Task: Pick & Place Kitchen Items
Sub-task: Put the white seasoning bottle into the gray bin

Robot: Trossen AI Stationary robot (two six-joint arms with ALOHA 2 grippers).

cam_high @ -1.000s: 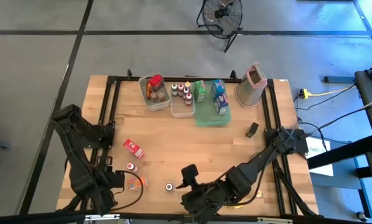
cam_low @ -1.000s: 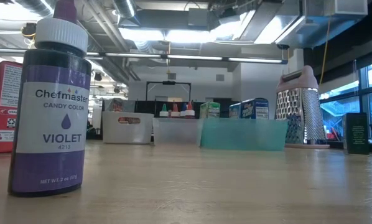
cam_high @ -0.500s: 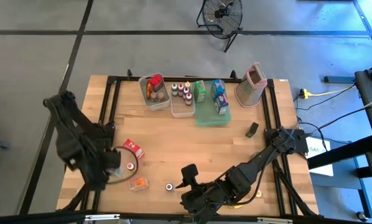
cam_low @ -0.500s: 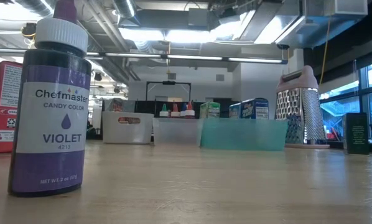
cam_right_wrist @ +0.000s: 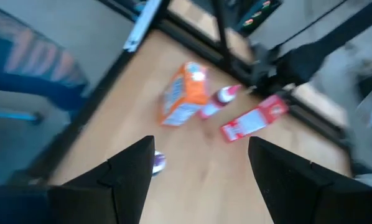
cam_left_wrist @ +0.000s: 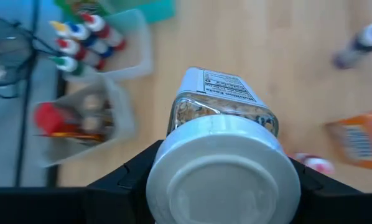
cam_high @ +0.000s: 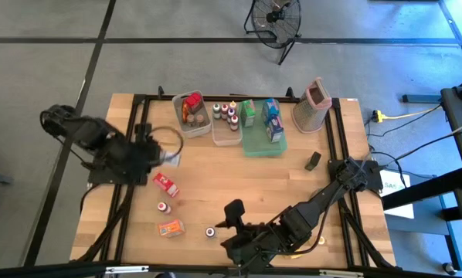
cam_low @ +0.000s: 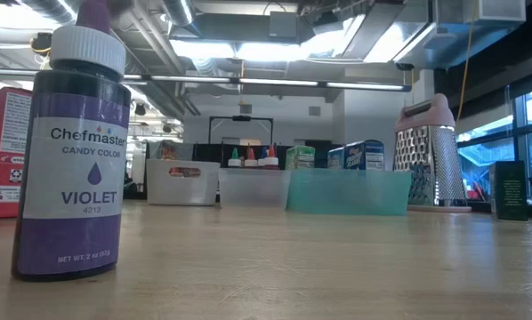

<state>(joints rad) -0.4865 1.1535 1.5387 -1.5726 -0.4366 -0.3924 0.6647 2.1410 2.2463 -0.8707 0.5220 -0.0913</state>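
Violet bottle point(cam_low: 70, 142): stands at the near bench point(cam_high: 239, 181) edge; small, probably light, best taken around its body.
Right claw point(cam_right_wrist: 195, 180): near edge, fingers spread, nothing between them.
Orange packet point(cam_high: 171, 228), red box point(cam_high: 166, 184): lie loose on the near left part; flat, probably easy to push away.
Left claw point(cam_high: 166, 148): clenched on the spice jar point(cam_left_wrist: 220, 130), above the left bench; glass looks hard and slippery.
Clear bins point(cam_high: 192, 127): far edge, already crowded; open room is in the middle.

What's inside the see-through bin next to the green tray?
The clear bin holds little bottles standing upright, with red, green and white caps showing. From above only their caps show; what the labels say and the bin's floor under them are hidden.
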